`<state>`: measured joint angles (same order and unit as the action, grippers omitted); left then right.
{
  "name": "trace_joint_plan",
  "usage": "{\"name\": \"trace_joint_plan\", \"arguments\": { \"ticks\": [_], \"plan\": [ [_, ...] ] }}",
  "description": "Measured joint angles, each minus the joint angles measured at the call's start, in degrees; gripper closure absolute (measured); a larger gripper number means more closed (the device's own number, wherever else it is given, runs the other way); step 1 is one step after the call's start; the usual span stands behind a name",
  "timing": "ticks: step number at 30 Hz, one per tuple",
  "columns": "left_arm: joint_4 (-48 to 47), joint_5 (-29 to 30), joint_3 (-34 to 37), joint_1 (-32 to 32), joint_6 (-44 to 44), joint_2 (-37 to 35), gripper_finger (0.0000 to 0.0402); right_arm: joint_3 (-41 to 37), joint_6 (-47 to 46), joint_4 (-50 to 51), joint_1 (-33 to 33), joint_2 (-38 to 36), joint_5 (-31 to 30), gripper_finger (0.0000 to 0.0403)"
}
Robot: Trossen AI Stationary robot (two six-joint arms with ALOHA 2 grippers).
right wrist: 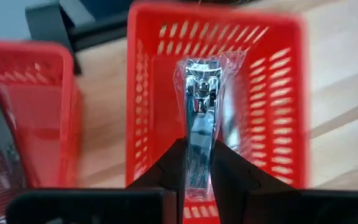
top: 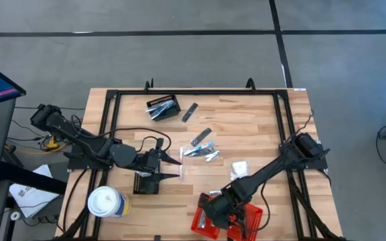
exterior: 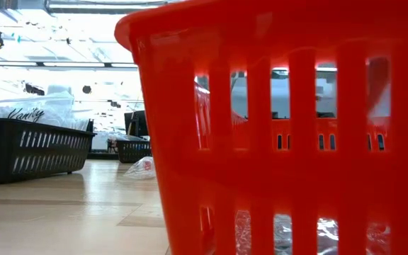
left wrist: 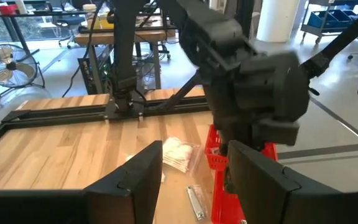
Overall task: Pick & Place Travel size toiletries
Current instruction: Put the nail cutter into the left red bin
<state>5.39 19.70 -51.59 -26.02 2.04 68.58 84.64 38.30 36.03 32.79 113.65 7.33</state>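
Fingers of my right gripper are closed on a wrapped silvery nail clipper, which stands up between them above the red basket. From above I see this gripper over the red baskets at the near edge of the table, toward the right corner.

My left gripper is over the middle of the left half of the table, and its fingers stand apart with nothing between them. A black basket sits just beside it, toward the near edge.

Right in front of it a small group of silvery toiletries lies in the middle of the table. A white packet lies to the right of them. Two dark sticks lie closer to the far edge, beside a second black basket with items inside. A white cup stands at the near left corner.
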Motion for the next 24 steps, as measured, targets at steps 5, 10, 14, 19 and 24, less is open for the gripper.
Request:
{"name": "trace_joint_plan", "arguments": {
  "ticks": [5,10,14,19,24],
  "plan": [
    [0.00,0.01,0.00,0.00,-0.01,0.00,0.0226,-1.99,0.09,-3.52,0.05,0.06,0.18,0.0353],
    [0.02,0.02,0.00,0.10,-0.01,0.02,0.0232,-2.45,0.17,-3.53,-0.14,0.03,0.20,0.0353],
    [0.02,0.02,0.00,0.17,-0.04,0.02,0.0236,-2.45,-1.04,-3.45,-0.71,0.03,0.52,0.0352],
    [0.01,0.02,0.00,0.17,-0.16,0.02,0.0238,-2.45,-2.80,-3.30,-1.99,0.03,5.15,0.0351],
    [0.02,0.08,0.00,0.17,-0.23,0.02,0.0237,-2.45,-2.54,-3.57,-2.65,0.03,6.52,0.0351]
  ]
}}
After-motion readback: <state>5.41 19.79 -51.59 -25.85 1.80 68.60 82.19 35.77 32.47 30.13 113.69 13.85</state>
